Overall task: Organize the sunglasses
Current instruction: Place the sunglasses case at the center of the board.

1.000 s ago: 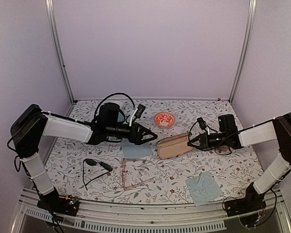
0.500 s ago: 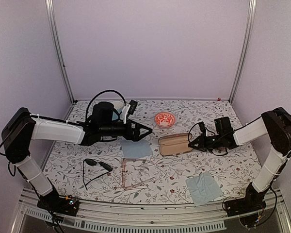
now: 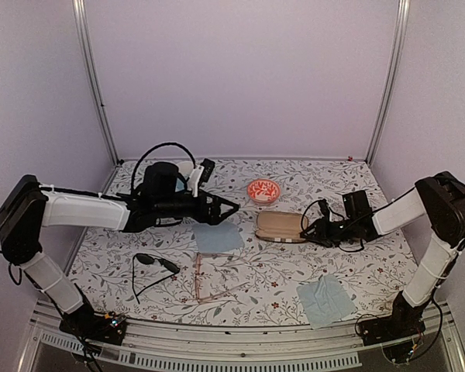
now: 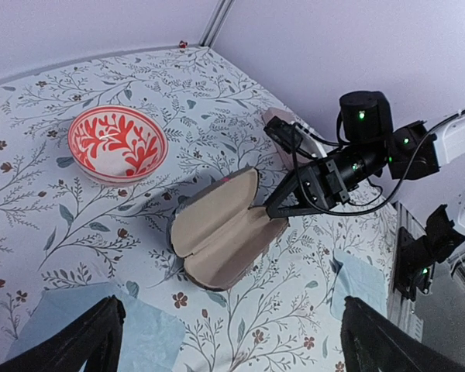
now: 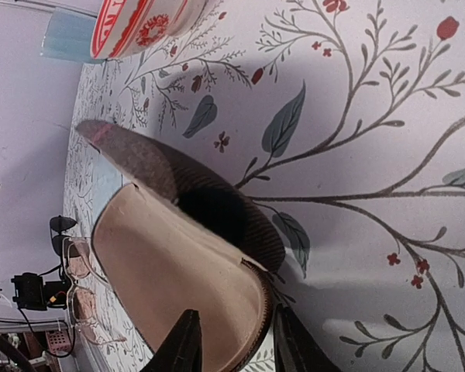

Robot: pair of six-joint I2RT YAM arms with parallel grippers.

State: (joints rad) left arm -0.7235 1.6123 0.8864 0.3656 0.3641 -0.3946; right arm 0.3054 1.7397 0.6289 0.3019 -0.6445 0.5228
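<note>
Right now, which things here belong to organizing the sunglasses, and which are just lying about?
Job: black sunglasses, pink glasses, probably the open case.
Lying about: bowl, far cloth, near cloth.

Matt floral print covers the bench (image 3: 356, 263). The bowl (image 4: 116, 143) looks glazed, glossy. The case (image 4: 217, 232) has a dark woven-looking shell and smooth matt beige lining. The pink glasses (image 3: 205, 275) are see-through plastic.
</note>
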